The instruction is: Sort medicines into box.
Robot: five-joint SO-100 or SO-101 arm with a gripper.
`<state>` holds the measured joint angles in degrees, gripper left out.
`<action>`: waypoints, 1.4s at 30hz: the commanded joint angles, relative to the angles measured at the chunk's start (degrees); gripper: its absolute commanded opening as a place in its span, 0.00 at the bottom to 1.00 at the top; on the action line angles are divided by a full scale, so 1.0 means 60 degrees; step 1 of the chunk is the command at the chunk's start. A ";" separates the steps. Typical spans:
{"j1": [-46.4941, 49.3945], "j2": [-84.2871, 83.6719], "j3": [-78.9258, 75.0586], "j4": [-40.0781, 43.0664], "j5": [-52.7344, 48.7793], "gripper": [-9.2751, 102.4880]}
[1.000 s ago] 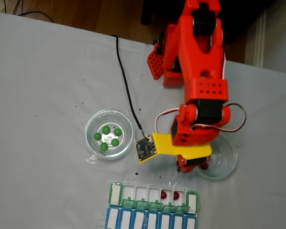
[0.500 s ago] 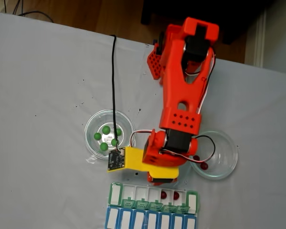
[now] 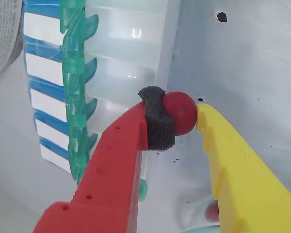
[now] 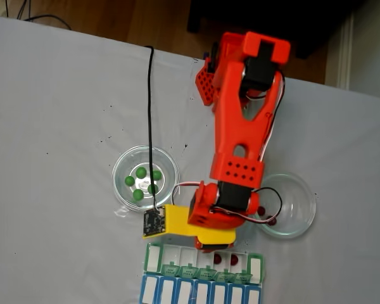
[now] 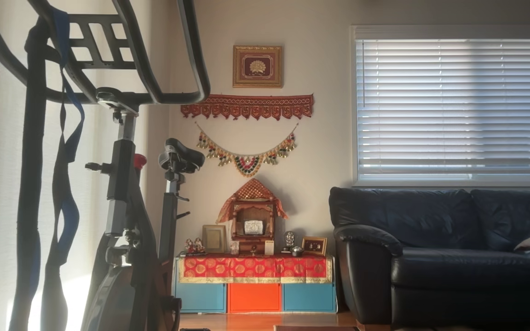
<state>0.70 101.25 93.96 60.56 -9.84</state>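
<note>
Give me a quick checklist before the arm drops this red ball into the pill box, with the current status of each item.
1. Grip: red ball is pinched between the foam pad and the yellow finger of the gripper: ok.
2. Gripper above the green-and-white pill box: the fixed view puts it at the box's upper edge: ok.
3. Lids open: the green lids are folded back: ok.
4. Target compartment empty: hidden under the arm: cannot tell.
5. Earlier red balls sit in their compartments: ok.
6. Green balls lie in their glass dish: ok.
</note>
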 commanded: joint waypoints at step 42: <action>-0.0835 -0.2300 -0.4849 0.1509 0.1187 0.09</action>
<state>-3.25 82.88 69.61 71.10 -3.08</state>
